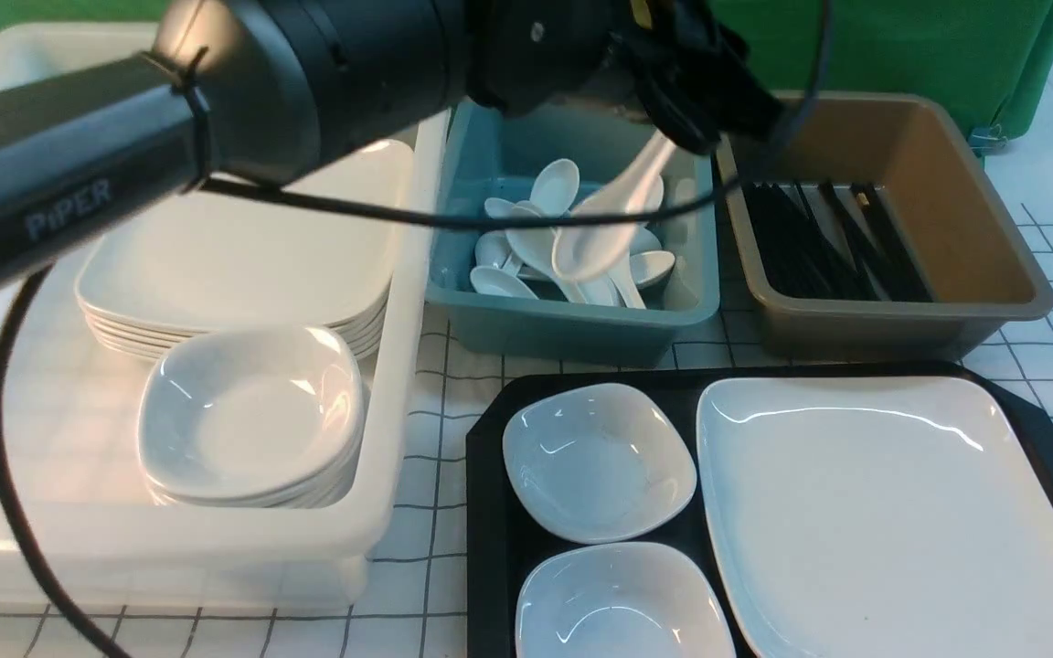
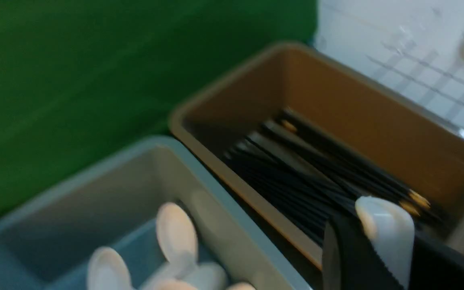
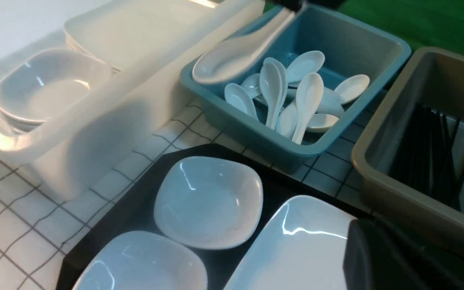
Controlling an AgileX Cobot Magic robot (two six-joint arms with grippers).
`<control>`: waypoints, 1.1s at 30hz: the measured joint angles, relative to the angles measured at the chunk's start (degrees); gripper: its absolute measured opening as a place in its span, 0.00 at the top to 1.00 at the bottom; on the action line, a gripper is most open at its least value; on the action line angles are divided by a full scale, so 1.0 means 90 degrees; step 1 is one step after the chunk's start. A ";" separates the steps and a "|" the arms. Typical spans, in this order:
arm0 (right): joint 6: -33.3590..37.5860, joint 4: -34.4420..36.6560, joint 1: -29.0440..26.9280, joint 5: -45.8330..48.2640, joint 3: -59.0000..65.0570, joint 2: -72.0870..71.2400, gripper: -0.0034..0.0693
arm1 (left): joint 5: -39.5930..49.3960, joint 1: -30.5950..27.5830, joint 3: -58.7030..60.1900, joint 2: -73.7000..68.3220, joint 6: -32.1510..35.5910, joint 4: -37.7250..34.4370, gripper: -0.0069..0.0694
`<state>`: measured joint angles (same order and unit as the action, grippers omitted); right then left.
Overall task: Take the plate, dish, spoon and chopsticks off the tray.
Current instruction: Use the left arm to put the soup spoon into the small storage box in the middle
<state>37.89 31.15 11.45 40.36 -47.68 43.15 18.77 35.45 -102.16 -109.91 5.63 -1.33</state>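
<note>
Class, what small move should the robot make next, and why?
Probably lower the spoon a little and release it into the teal tub. The left gripper grips its handle, its bowl hangs over that tub, and other spoons already lie inside.

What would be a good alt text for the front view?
The left gripper holds a white spoon above a teal tub of spoons; on the black tray remain two small dishes and the large plate.
</note>
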 joint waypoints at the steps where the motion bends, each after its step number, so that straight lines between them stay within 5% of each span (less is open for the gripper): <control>1: 0.0025 0.0007 0.0000 -0.0011 -0.0023 0.0034 0.95 | -0.0059 -0.0027 -0.0016 -0.0022 0.0000 -0.0009 0.79; 6: 0.0619 0.0389 0.0000 -0.0306 -0.0530 0.1001 0.95 | -0.1289 -0.0546 -0.0115 -0.0667 -0.0007 -0.0030 0.79; 14: 0.0819 0.0654 0.0000 -0.0435 -0.0963 0.1587 0.95 | -0.1628 -0.0876 -0.0115 -0.1401 -0.0041 -0.0035 0.75; 20: 0.0789 0.0654 0.0000 -0.0376 -0.0963 0.1606 0.95 | -0.1259 -0.0868 -0.0163 -0.1449 -0.0125 -0.0035 0.44; 26: 0.0668 0.0674 0.0000 -0.0120 -0.0963 0.1606 0.95 | 0.0581 -0.0868 -0.0537 -0.1011 -0.0310 -0.0231 0.22; 29: 0.0647 0.0674 0.0000 0.0106 -0.0963 0.1606 0.95 | 0.2142 -0.0816 -0.0625 -0.0536 -0.0312 -0.0603 0.32; 32: 0.0639 0.0674 0.0000 0.0382 -0.0963 0.1606 0.95 | 0.3743 -0.0572 -0.0631 -0.0138 0.0072 -0.0698 0.68; 33: 0.0639 0.0674 0.0000 0.0400 -0.0963 0.1606 0.95 | 0.3828 -0.0527 -0.0623 -0.0099 0.0105 -0.0699 0.68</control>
<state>43.65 37.22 11.45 43.97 -56.34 57.61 53.23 30.70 -107.76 -110.81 6.58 -7.62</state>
